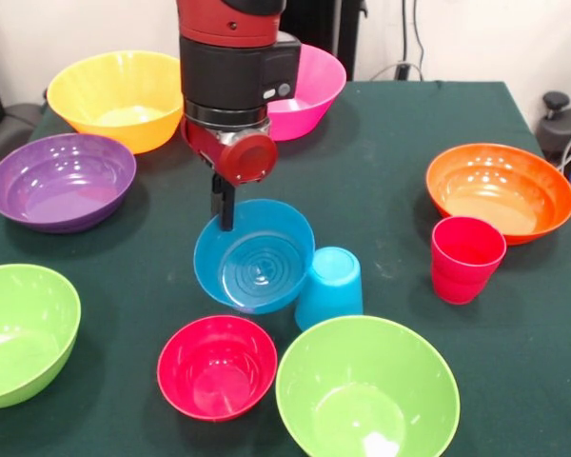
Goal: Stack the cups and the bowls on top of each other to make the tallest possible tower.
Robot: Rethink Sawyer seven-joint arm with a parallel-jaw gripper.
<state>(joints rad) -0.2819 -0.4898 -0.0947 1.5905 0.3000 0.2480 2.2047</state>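
At table centre: gripper clamped on rim of tilted blue bowl, beside upturned light blue cup. Advised: lift clear, level, centre over cup base.

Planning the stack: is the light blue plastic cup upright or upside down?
Upside down: the light blue plastic cup shows its closed narrow base on top and widens downward.
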